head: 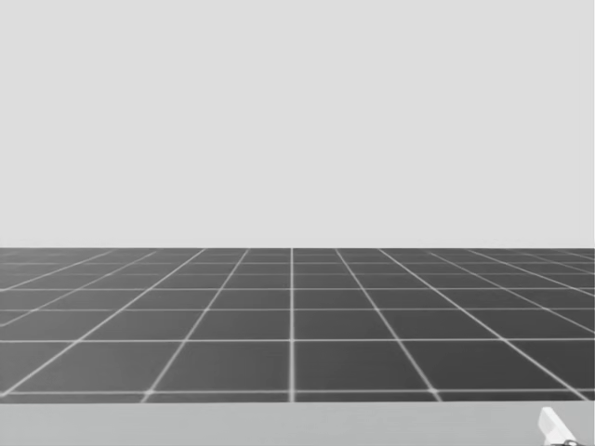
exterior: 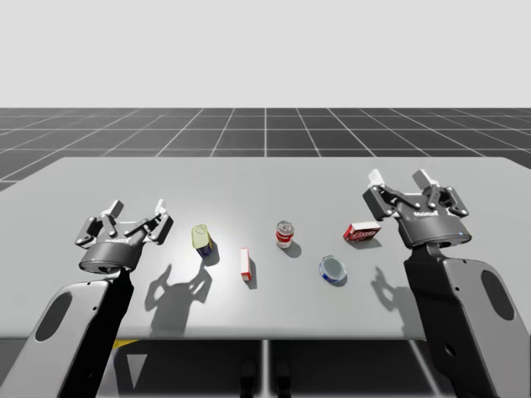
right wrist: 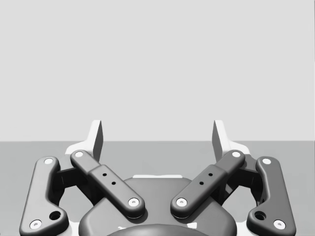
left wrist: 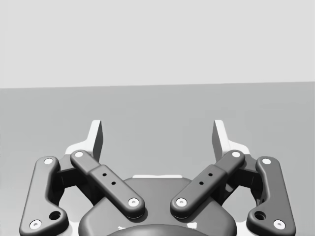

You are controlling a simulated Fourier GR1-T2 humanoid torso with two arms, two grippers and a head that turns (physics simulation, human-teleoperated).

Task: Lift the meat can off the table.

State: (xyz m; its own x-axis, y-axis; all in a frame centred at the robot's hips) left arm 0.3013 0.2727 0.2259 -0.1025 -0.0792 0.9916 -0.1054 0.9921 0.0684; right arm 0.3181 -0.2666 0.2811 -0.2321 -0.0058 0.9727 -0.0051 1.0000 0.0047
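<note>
The meat can (exterior: 202, 240), blue with a yellow top, lies tilted on the grey table (exterior: 265, 178), left of the middle. My left gripper (exterior: 138, 207) hovers open a short way to the left of it, touching nothing. Far to the right, my right gripper (exterior: 399, 179) is open above the table, next to a red box (exterior: 362, 233). In the left wrist view, my left gripper (left wrist: 157, 135) has its fingers spread, with bare table ahead. In the right wrist view, my right gripper (right wrist: 157, 135) is spread the same way with nothing between the fingers.
A thin red and white box (exterior: 246, 264) lies just right of the meat can. A red and white can (exterior: 284, 235) stands mid-table, and a flat blue can (exterior: 333, 269) lies nearer the front. A white fingertip (head: 555, 425) shows low in the head view.
</note>
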